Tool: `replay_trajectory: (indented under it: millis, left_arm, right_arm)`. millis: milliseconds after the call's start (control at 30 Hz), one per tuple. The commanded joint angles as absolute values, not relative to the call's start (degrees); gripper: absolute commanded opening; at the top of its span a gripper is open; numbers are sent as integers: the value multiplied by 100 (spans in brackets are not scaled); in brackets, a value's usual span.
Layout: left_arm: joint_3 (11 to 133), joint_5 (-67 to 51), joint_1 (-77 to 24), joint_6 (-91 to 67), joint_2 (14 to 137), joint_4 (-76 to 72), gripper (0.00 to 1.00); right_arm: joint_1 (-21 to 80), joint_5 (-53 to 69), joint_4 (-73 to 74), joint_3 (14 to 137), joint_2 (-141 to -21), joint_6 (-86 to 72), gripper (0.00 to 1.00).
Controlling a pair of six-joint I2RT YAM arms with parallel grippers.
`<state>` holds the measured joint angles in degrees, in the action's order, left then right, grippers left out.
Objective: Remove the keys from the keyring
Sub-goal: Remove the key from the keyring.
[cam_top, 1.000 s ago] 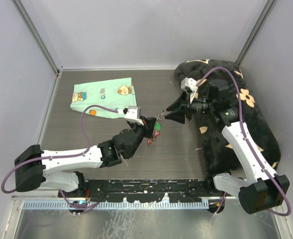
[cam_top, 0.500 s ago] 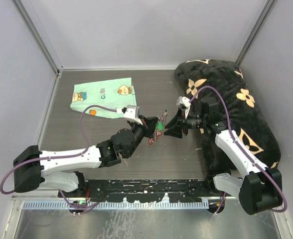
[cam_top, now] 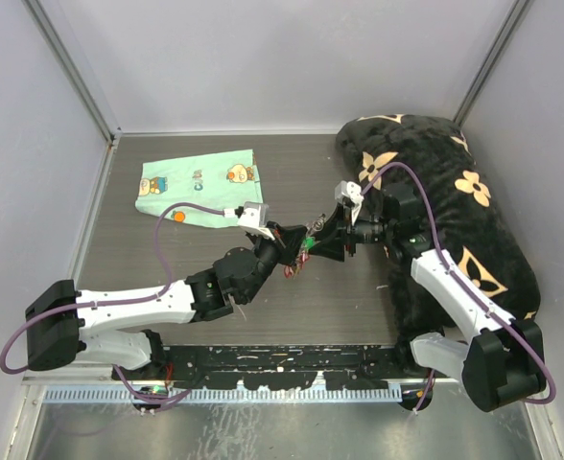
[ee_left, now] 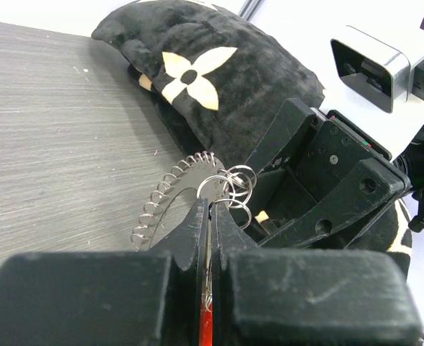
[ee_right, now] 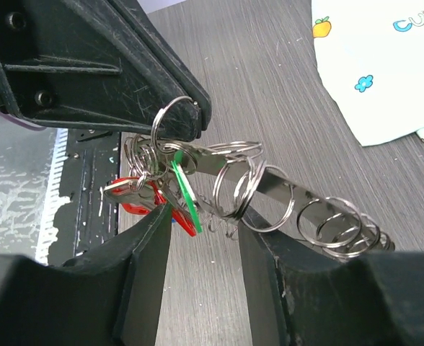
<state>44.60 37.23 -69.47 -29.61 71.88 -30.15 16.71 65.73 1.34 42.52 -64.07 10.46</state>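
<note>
My left gripper (cam_top: 292, 240) is shut on the keyring (ee_left: 170, 189), a thin silver band fringed with small split rings, and holds it above the table. The keys (ee_right: 148, 198) hang in a bunch under the grip, one with a red head and one with a green head (ee_right: 187, 189). My right gripper (ee_right: 206, 229) is open. Its fingers stand on either side of the hanging keys and the nearest split rings, with a gap showing between them. In the top view the right gripper (cam_top: 320, 241) meets the left one tip to tip. The key blades are mostly hidden.
A mint-green cartoon-print cloth (cam_top: 198, 185) lies at the back left of the dark wood table (cam_top: 167, 249). A large black cushion with cream flowers (cam_top: 455, 192) fills the right side, under my right arm. Grey walls close in the back and sides.
The right gripper has moved down beside the keyring, and now straddles the keys. The left gripper has kept its grip and shifted only slightly.
</note>
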Motion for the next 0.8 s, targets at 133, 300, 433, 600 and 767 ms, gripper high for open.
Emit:
replay_trajectory:
  millis: [133, 300, 433, 600, 767]
  left_arm:
    - [4627, 3727, -6926, -3087, 7028, -3594, 0]
    - [4597, 3706, -6926, -3103, 6997, -3590, 0]
    - [4621, 3672, -6926, -3145, 7035, -3610, 0]
    - [4645, 3656, -6925, -3196, 7082, -3627, 0]
    - [4664, 3649, -6926, -3227, 7099, -3636, 0]
  right_arm:
    - [1611, 6239, 416, 4753, -6360, 1627, 47]
    - [1480, 6408, 515, 4781, -6303, 1761, 47]
    - [1551, 6674, 182, 4699, -6369, 1506, 47]
    - [1767, 6862, 68, 4605, -6401, 1553, 47]
    - [1813, 6940, 59, 4535, -6393, 1623, 35]
